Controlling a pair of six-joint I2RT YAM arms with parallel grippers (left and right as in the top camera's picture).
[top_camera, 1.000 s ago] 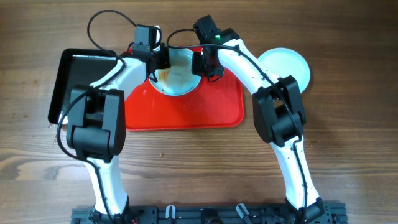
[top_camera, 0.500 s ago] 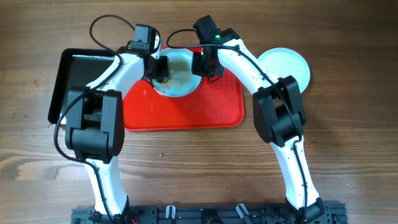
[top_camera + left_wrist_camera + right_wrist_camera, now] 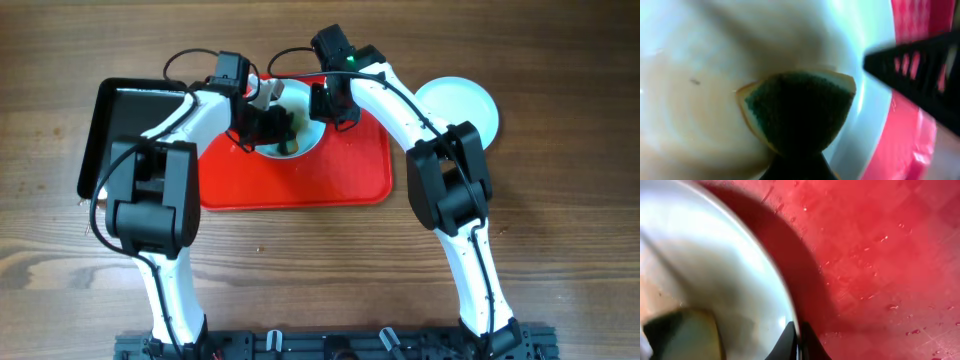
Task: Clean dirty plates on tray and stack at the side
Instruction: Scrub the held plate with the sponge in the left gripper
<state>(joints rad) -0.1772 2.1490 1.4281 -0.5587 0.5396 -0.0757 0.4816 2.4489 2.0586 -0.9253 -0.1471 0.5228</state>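
Note:
A white plate (image 3: 306, 134) smeared with brown sauce sits tilted at the back of the red tray (image 3: 300, 180). My right gripper (image 3: 323, 108) is shut on its right rim; in the right wrist view the fingers (image 3: 798, 339) pinch the plate's (image 3: 715, 275) edge above the wet tray (image 3: 880, 255). My left gripper (image 3: 270, 126) is shut on a green and yellow sponge (image 3: 797, 112) and presses it on the plate's (image 3: 695, 100) front part, near the rim. The sponge also shows in the right wrist view (image 3: 685, 335). A clean white plate (image 3: 458, 106) lies on the table to the right of the tray.
A black glossy tray (image 3: 125, 125) lies left of the red tray, partly under my left arm. The right gripper's black finger (image 3: 920, 75) shows over the plate's edge in the left wrist view. Bare wooden table (image 3: 320, 260) lies in front.
My left gripper has moved with the sponge from the plate's left side rightward and to near its front rim. The right gripper and the side plate have not moved.

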